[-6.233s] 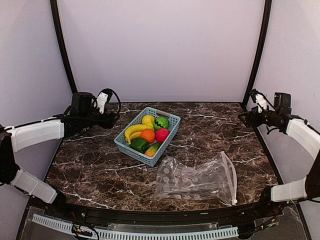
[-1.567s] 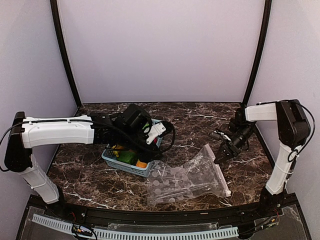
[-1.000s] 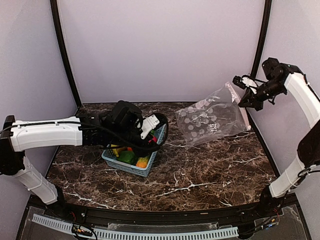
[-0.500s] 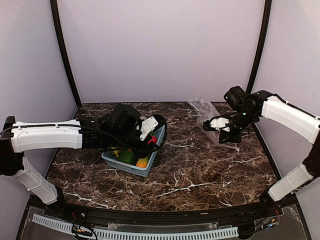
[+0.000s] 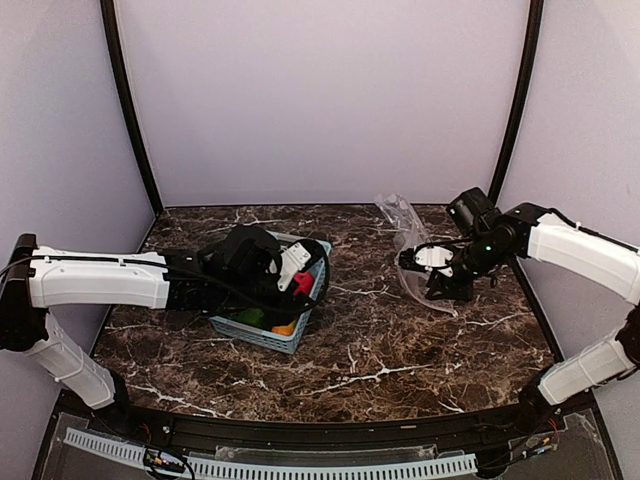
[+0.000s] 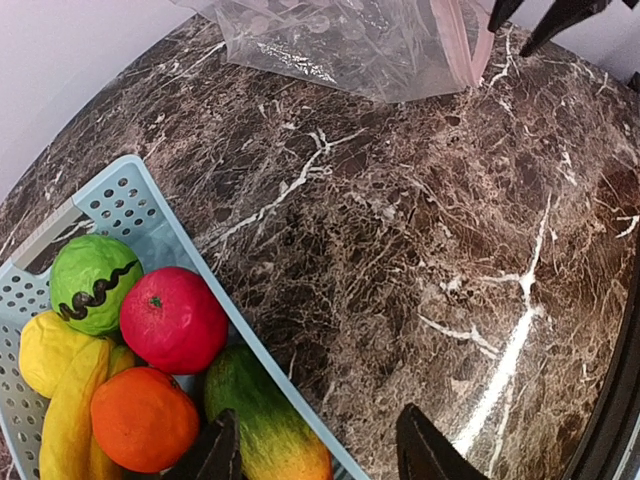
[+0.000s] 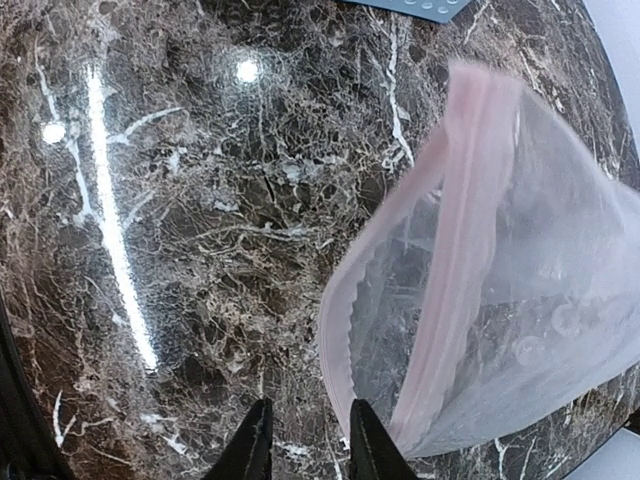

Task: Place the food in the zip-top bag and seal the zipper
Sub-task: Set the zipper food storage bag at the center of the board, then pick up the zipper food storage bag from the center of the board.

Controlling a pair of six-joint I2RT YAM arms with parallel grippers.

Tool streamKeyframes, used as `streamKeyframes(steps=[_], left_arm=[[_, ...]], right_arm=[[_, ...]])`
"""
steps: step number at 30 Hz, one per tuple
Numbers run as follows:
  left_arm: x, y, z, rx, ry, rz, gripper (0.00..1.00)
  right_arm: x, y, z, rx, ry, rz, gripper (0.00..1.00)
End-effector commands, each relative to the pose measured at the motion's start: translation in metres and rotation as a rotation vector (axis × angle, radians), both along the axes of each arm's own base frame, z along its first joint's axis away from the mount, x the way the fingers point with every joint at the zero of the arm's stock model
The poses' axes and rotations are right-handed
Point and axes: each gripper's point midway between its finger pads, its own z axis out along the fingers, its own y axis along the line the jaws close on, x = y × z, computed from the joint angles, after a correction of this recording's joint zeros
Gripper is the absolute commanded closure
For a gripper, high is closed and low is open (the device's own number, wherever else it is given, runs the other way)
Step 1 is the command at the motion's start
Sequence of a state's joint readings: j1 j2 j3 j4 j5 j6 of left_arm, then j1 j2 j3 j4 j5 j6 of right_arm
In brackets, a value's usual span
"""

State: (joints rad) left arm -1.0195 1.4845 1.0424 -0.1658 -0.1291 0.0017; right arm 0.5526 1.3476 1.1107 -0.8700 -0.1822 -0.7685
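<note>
The food lies in a light blue basket: a striped green melon, a pink-red ball, an orange, a banana, a lemon and a green-to-orange fruit. My left gripper stands open astride the basket's right rim, with nothing in it. The clear zip-top bag slumps on the marble at the back right. Its mouth gapes, edged by the pale pink zipper. My right gripper is open just left of the mouth, and only marble shows between its fingers.
The basket sits left of centre under my left arm. Dark marble table runs between the basket and the bag. Black frame posts and pale walls close the back and sides.
My right arm brought the bag down from high at the back right to the table, and its jaws parted off the bag. The left gripper moved over the basket.
</note>
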Motion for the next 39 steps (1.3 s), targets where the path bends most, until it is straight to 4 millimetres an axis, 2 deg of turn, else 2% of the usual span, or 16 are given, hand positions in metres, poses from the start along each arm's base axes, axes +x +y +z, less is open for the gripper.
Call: streamKeyframes(steps=[1,2,7,11,14,18,23,30,36,39], left_arm=[[0.009,-0.012,0.010,-0.137,0.008,0.079,0.48],[0.010,-0.015,0.006,-0.150,0.028,0.094,0.48],[0.015,-0.035,0.010,-0.230,0.055,0.097,0.49],[0.020,-0.041,0.011,-0.251,0.046,0.103,0.49],[0.022,-0.041,0.011,-0.261,0.039,0.110,0.49],[0.021,-0.038,0.015,-0.266,0.039,0.120,0.49],[0.021,-0.024,0.019,-0.269,0.022,0.157,0.49],[0.019,-0.014,0.018,-0.250,0.004,0.167,0.49],[0.018,-0.009,0.023,-0.257,-0.009,0.177,0.49],[0.016,-0.004,0.026,-0.261,-0.011,0.184,0.49]], right_arm=[[0.017,-0.001,-0.009,0.039,-0.104,-0.104,0.76],[0.017,-0.003,-0.013,0.040,-0.113,-0.113,0.76],[0.029,-0.014,-0.012,0.042,-0.232,-0.190,0.75],[0.038,-0.019,-0.013,0.040,-0.345,-0.199,0.63],[0.041,-0.013,-0.021,0.030,-0.393,-0.159,0.60],[0.037,-0.002,-0.031,0.013,-0.433,-0.058,0.60],[0.029,0.007,-0.041,-0.018,-0.519,0.076,0.61],[0.043,0.022,-0.051,-0.107,-0.673,0.181,0.62],[0.059,0.036,-0.059,-0.179,-0.811,0.199,0.60],[0.069,0.037,-0.053,-0.189,-0.868,0.161,0.67]])
